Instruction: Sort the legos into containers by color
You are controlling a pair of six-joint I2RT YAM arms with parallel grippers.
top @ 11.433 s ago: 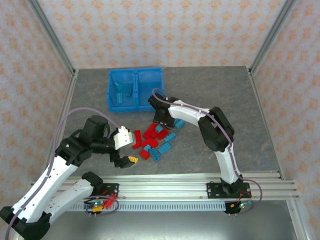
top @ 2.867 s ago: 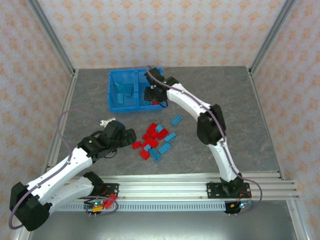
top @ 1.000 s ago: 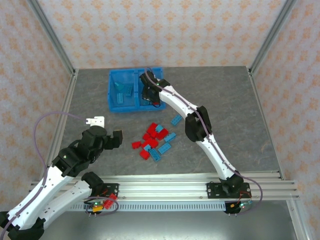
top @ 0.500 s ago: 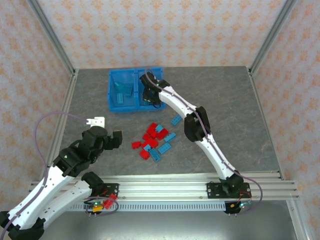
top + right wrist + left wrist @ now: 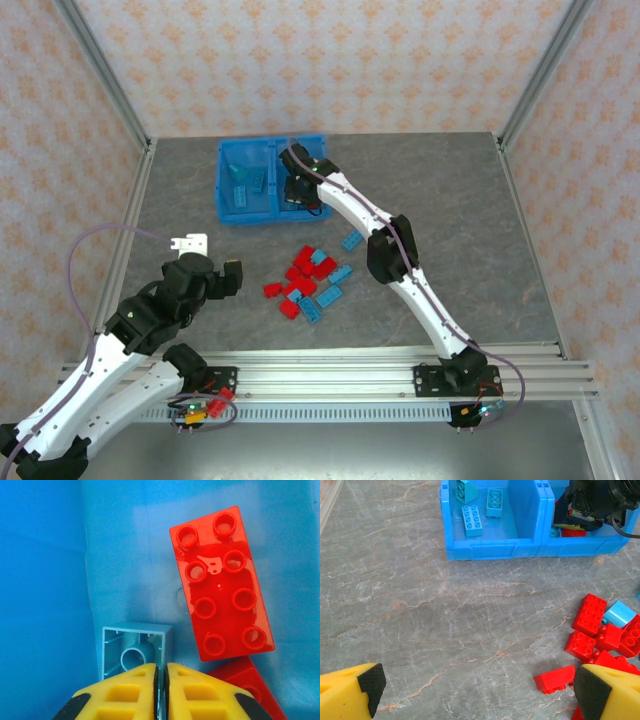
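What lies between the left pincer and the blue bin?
Bare table, as the left wrist view shows; the red bricks lie aside, to the right.

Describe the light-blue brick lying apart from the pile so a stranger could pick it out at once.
Find the bright-blue bin at the far side of the table, then the loose pile of red and light-blue bricks in front of it. The lone brick lies on bare table past the pile's far right corner; unlike its neighbours, it touches no other brick.
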